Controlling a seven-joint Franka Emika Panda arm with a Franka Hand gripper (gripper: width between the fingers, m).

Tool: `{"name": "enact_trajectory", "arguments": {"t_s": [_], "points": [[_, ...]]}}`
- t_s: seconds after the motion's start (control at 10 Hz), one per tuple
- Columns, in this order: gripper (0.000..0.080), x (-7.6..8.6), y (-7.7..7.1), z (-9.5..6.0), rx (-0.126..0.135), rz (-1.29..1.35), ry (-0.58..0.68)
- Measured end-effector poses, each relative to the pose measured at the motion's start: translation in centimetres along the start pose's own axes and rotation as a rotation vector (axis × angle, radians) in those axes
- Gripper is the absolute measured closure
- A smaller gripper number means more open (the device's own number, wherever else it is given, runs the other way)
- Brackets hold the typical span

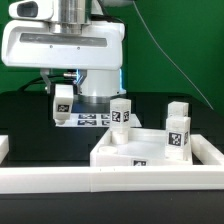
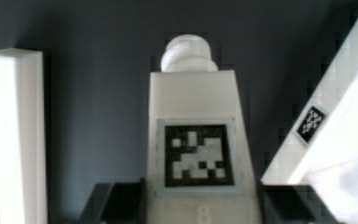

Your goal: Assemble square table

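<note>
claw [image 1: 63, 107] clenched on tagged white leg [image 2: 197, 130], fingertips hidden behind it, leg base cut off.

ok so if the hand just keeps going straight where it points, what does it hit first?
Likely the black work surface: the hand is shut on a white leg, and its peg end leads, with only bare surface ahead. Depth is unclear.

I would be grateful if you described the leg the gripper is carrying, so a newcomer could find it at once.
Start at the large white robot arm at the back of the black table. Below it, on the exterior view's left, the two-finger gripper holds a short white block leg bearing a black-and-white tag. Unlike the legs standing further right, it hangs above the table.
</note>
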State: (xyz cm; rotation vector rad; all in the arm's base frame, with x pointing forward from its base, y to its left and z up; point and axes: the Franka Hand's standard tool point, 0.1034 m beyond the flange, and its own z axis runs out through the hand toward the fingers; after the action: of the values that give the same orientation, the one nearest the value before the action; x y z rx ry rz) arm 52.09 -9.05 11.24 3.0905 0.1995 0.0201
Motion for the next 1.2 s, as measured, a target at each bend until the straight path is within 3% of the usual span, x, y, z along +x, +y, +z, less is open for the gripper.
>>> {"name": "enact_trajectory", "arguments": {"t_s": [0.3,0.4,0.6,0.9,1.2], "points": [[0.0509,3.1,-2.9,-1.5,0.021,0.021,0.017],[0.0509,3.7,-3.3,-1.8,0.019,0.017,0.033],[0.0509,3.3,-2.7,-1.4,0.004,0.014,0.052],[0.0509,3.7,-0.9,-1.6,-0.059,0.010,0.236],[0.0509,5.0,-1.5,-2.2,-0.074,0.020,0.334]]}}
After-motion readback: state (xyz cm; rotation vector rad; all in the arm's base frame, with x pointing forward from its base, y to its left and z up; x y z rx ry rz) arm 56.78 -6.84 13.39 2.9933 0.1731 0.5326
